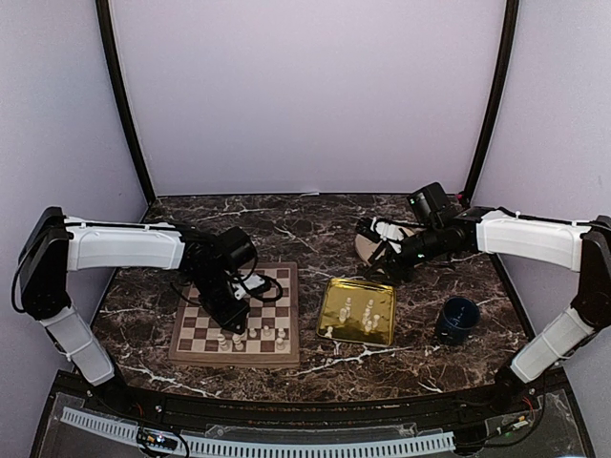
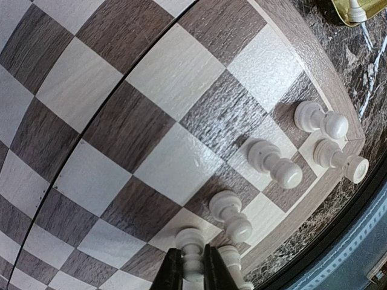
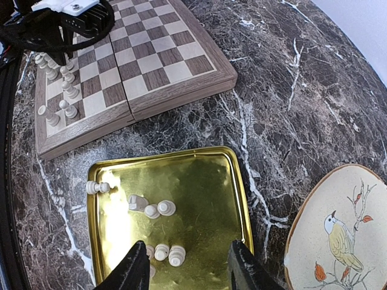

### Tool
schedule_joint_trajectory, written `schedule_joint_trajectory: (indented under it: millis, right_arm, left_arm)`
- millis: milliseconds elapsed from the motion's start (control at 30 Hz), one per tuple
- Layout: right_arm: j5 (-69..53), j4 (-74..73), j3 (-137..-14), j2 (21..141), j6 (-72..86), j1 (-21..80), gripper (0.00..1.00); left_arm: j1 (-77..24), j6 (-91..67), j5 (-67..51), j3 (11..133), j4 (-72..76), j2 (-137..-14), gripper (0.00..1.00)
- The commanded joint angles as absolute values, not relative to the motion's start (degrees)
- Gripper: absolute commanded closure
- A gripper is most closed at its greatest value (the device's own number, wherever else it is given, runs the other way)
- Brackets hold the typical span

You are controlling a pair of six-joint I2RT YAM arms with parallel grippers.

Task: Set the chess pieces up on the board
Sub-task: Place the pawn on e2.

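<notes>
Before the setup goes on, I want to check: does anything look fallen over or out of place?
Yes. In the gold tray, some chess pieces lie on their sides; one pawn lies flat at the tray's rim. Those on the board stand upright.

The square wooden chessboard (image 2: 151, 90), with dark brown and light tan checks, lies flat beneath the left gripper (image 2: 192, 261). One tiny cream-white pawn (image 2: 190, 240) is held upright between its closed jaws, over the board's edge rows. Several standing cream-white pieces (image 2: 275, 164) occupy squares just beyond and to the right of these jaws. The loose cream-white pieces (image 3: 162, 208) lie off the board, some upright and some toppled, just ahead of the parted jaws of the right gripper (image 3: 188, 266).
</notes>
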State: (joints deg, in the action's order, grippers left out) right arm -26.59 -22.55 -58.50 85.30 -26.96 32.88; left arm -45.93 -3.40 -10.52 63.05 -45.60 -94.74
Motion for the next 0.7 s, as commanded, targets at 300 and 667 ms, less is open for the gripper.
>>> schedule_joint_trajectory:
  millis: [300,667]
  right_arm:
    - [-27.11,-22.48,-60.08,86.04,-27.66,32.73,0.55]
    - [-25.31,-27.98,-65.25,85.84,-28.0,32.7,0.55]
  left_arm:
    - [-46.32,-2.81,-10.28,62.57,-45.88,-94.8,0.7]
    - [-46.32,-0.73,-3.26,70.73,-48.26,-89.42,0.66]
